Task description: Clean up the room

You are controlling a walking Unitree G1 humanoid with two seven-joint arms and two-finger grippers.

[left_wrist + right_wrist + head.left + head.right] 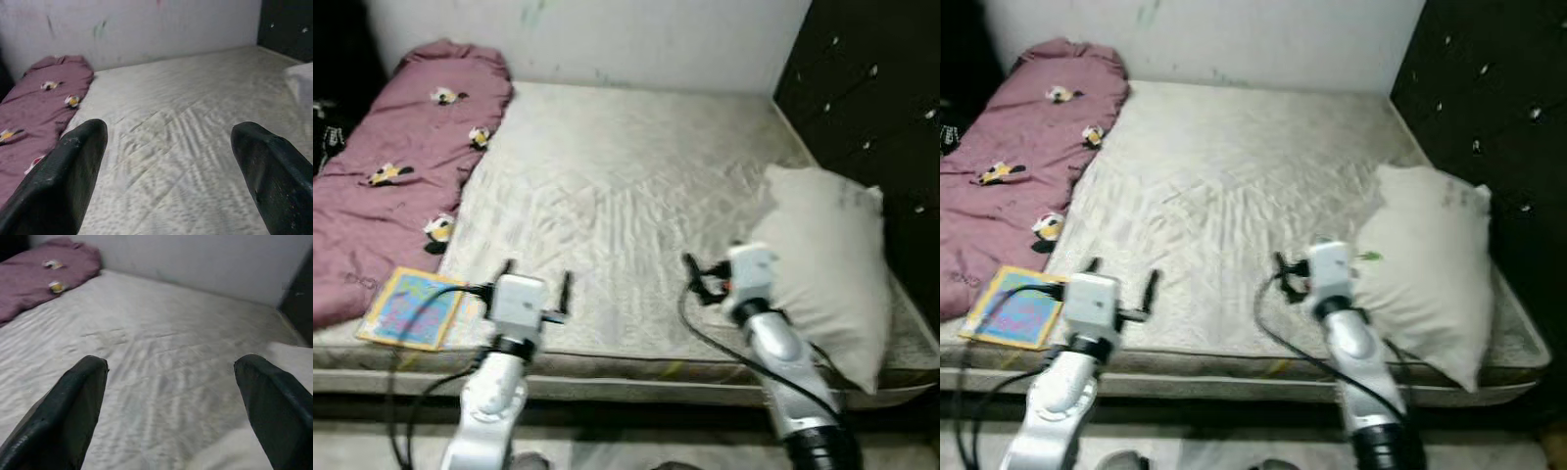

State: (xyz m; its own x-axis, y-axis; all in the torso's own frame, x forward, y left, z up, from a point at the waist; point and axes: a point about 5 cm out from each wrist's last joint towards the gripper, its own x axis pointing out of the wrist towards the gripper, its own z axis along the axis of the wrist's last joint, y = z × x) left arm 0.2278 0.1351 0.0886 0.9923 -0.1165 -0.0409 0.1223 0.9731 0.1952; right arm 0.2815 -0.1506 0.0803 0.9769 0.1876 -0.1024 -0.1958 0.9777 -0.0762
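Both grippers hover over the near edge of the bare mattress [626,186], fingers spread apart and holding nothing. Just beside the right gripper [695,276], on its outer side, lies the grey pillow [827,259], its long axis running parallel to the dark headboard [871,98]. Near the left gripper [536,279], on its outer side, lies a colourful book [411,308] beside the mauve quilt [396,186]. The right arm seems the likelier to take the pillow, with a short sideways reach.

Mauve blanket [401,166] cut off at the left edge, picture book [411,308] cover too blurred to read, small motifs on blanket unclear, pillow's [827,264] near corner partly behind the right arm, dark cabinet [871,88] cropped at right
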